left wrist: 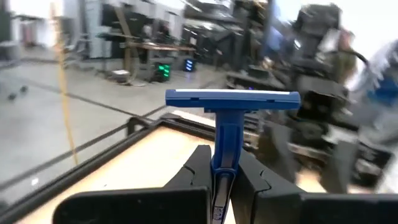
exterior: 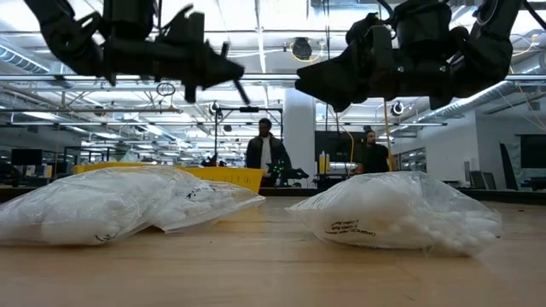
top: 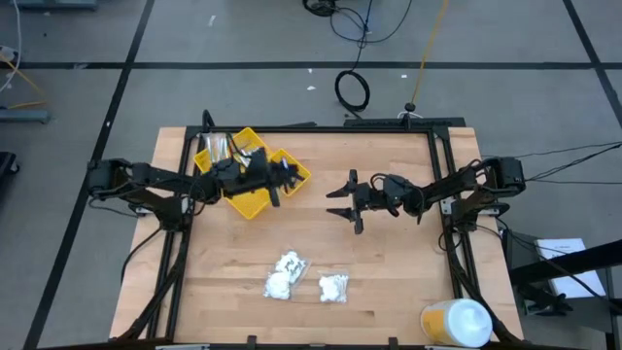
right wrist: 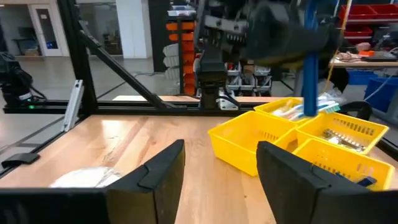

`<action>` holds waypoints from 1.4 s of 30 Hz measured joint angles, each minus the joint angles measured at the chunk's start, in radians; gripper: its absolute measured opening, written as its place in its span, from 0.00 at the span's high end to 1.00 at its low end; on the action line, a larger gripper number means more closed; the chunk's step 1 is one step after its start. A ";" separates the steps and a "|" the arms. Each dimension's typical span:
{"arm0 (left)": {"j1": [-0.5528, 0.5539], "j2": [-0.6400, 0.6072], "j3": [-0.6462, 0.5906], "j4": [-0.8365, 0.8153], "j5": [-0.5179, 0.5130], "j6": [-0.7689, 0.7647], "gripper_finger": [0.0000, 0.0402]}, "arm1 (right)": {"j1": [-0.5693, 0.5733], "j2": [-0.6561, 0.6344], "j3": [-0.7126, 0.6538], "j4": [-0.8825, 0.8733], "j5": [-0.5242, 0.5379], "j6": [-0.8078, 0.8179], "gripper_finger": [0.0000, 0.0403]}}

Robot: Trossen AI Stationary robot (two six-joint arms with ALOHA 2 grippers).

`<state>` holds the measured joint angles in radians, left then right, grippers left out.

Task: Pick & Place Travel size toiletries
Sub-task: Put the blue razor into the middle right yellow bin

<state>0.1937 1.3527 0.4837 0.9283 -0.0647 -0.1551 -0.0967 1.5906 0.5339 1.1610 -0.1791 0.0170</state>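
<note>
While our left gripper point(left wrist: 222, 180) hangs above the yellow tray point(top: 255, 180) near the tabletop's far left corner, it clamps a blue stick point(left wrist: 229, 115) upright by its stem, crossbar on top. Our right gripper point(top: 347, 202) hovers mid-table with its fingers spread, holding nothing. Three clear bags of white lumps point(top: 287, 275) lie toward the near edge; their small print is unreadable.
</note>
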 joint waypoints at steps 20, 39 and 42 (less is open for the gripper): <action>0.108 0.185 -0.070 -0.024 -0.148 -0.329 0.96 | -0.008 0.000 0.000 -0.013 0.000 -0.002 0.58; 0.133 0.185 -0.070 -0.127 -0.147 -0.267 0.52 | -0.008 0.000 0.000 -0.038 -0.001 -0.002 0.58; 0.133 0.185 -0.070 -0.107 -0.147 -0.245 0.47 | -0.008 0.000 0.000 -0.043 -0.001 -0.002 0.58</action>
<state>0.3271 1.5379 0.4141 0.8213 -0.2119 -0.4004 -0.1051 1.5906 0.5339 1.1180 -0.1799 0.0147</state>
